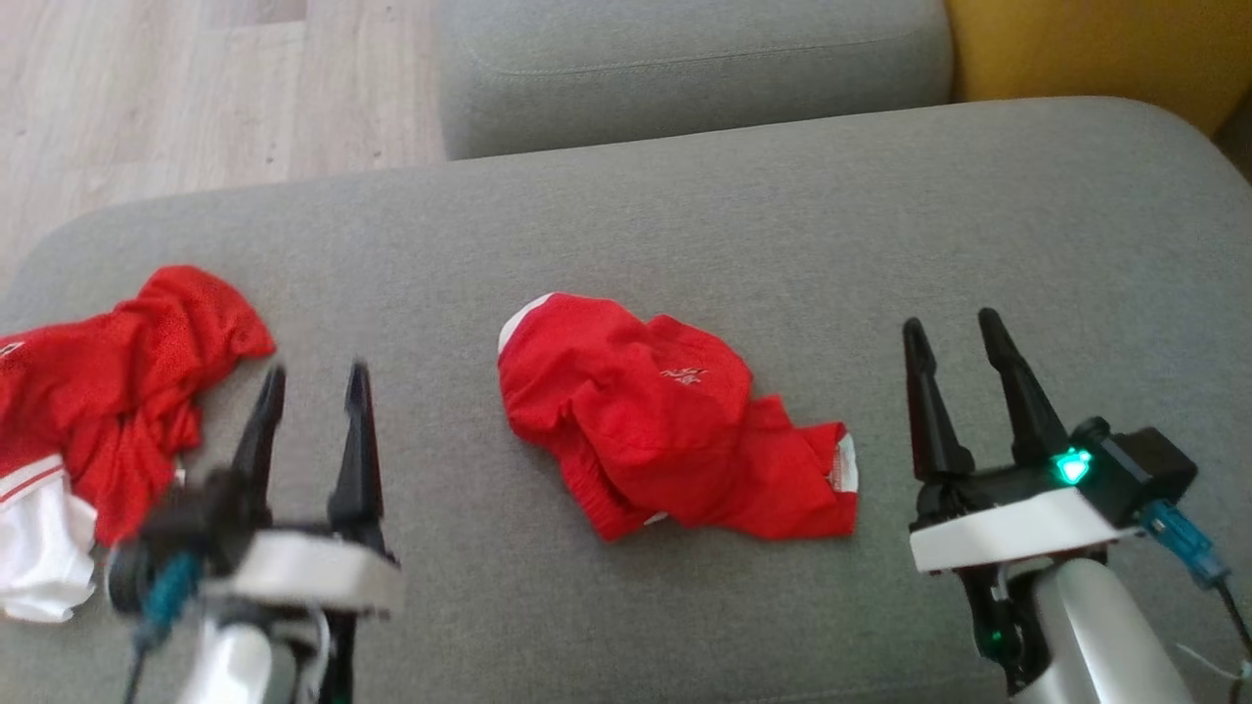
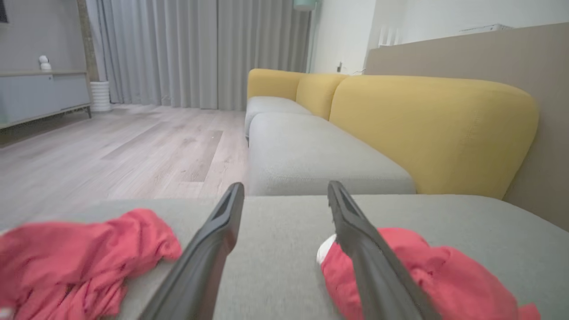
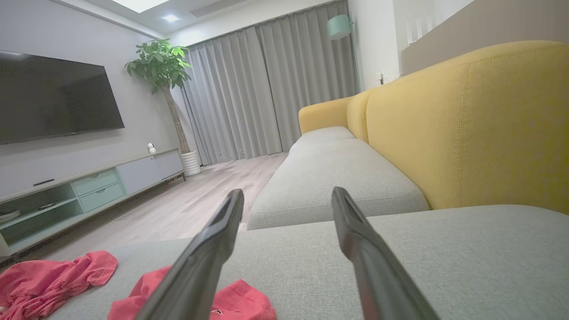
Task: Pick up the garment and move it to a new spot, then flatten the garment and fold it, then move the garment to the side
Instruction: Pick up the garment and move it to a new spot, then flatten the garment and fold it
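A crumpled red garment with white trim lies in the middle of the grey sofa seat. It also shows in the left wrist view and the right wrist view. My left gripper stands open and empty over the seat, to the left of that garment, and its fingers look blurred. Its long dark fingers are spread in its own wrist view. My right gripper is open and empty, just right of the garment, with its fingers apart in its wrist view.
A second red and white garment lies bunched at the seat's left end, also seen from both wrists. Another grey cushion adjoins the far edge. A yellow backrest rises at the right, and wood floor lies beyond the left edge.
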Controlling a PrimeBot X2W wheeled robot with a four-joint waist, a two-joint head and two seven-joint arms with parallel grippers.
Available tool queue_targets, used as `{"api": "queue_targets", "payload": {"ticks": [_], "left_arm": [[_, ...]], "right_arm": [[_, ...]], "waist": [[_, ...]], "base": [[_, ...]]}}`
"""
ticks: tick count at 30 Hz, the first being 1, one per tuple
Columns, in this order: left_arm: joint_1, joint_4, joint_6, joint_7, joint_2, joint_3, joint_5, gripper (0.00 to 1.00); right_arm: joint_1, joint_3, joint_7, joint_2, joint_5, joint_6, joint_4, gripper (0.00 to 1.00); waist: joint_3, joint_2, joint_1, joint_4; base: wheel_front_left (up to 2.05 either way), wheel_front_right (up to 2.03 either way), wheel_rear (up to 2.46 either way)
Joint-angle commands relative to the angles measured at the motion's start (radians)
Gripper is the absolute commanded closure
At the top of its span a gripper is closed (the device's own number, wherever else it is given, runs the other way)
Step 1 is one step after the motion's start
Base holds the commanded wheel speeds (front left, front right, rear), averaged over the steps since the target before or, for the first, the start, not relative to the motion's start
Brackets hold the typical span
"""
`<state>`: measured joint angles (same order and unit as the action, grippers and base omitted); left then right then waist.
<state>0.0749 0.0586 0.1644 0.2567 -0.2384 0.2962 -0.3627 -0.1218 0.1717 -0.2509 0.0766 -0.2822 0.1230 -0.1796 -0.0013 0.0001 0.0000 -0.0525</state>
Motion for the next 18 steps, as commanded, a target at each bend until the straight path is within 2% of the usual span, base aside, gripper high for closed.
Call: {"api": "queue_targets", "payload": {"ticks": [1, 4, 7, 18], "left_arm": [[0.022, -0.058, 0.012, 0.005, 0.006, -0.062, 0.024, 0.0], [-0.058, -0.092, 0.014, 0.005, 0.058, -0.094, 0.06, 0.0], [-0.096, -0.087, -0.017, 0.005, 0.096, -0.117, 0.106, 0.0], [-0.093, -0.045, -0.081, 0.005, 0.146, -0.187, 0.167, 0.0]], "right_arm": [[-0.019, 0.011, -0.011, 0.007, -0.009, 0.008, 0.04, 0.0], [-0.002, 0.004, -0.011, 0.01, -0.01, 0.008, 0.042, 0.0], [0.007, 0.006, -0.011, 0.018, -0.009, 0.008, 0.038, 0.0], [-0.001, 0.006, -0.011, 0.024, -0.003, 0.008, 0.023, 0.0]], "waist": [[0.002, -0.0001, 0.0, 0.007], [0.004, -0.0001, 0.0, 0.017], [0.006, -0.0001, 0.0, 0.025], [0.006, -0.0001, 0.0, 0.014]], "base": [[0.0, 0.0, 0.0], [0.0, 0.0, 0.0], [0.0, 0.0, 0.0], [0.0, 0.0, 0.0]]}}
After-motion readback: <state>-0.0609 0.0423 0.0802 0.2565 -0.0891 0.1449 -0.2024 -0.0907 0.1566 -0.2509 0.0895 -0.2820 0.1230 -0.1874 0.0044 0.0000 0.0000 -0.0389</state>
